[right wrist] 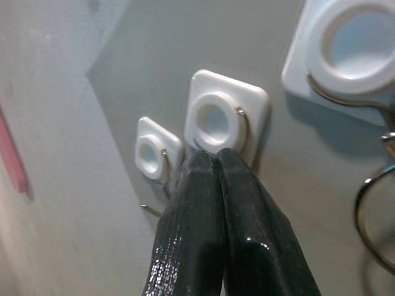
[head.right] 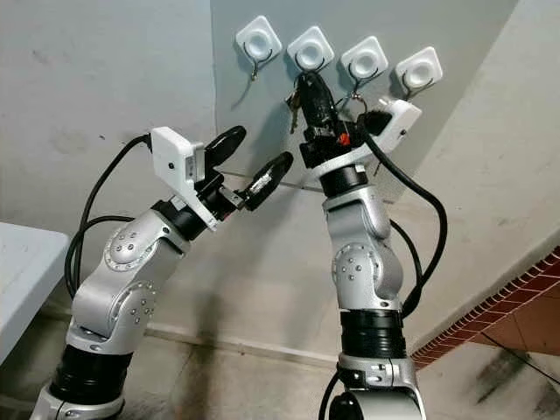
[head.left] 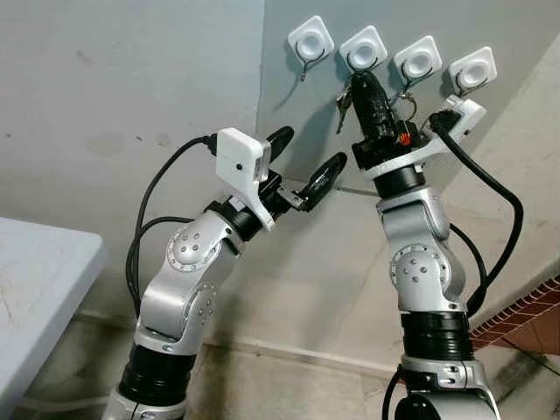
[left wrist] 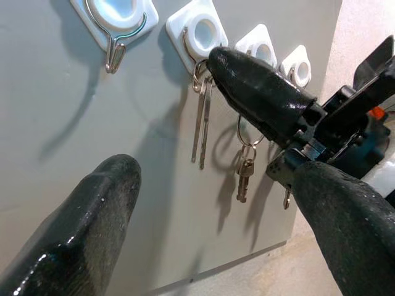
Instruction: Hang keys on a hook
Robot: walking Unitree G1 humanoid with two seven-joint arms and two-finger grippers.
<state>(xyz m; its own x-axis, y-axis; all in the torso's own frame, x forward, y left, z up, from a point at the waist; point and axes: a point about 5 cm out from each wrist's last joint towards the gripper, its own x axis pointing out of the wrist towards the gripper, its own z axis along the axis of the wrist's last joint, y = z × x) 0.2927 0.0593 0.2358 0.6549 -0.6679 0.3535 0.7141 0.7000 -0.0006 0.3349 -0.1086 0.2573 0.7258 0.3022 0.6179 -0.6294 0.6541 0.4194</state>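
Against the grey wall [head.left: 175,70], right tool [head.left: 363,80] clenched at the second hook [head.left: 364,50].
Keys [left wrist: 202,123] hang from that hook, just beside its tip; left tool [head.left: 302,157], released, hovers beside.

Grey wall panel [head.left: 289,140] at upper centre of the frame, four white hooks [head.left: 311,39] fixed in a row, keys [left wrist: 202,123] hung from the second, another bunch [left wrist: 245,169] hung from the third
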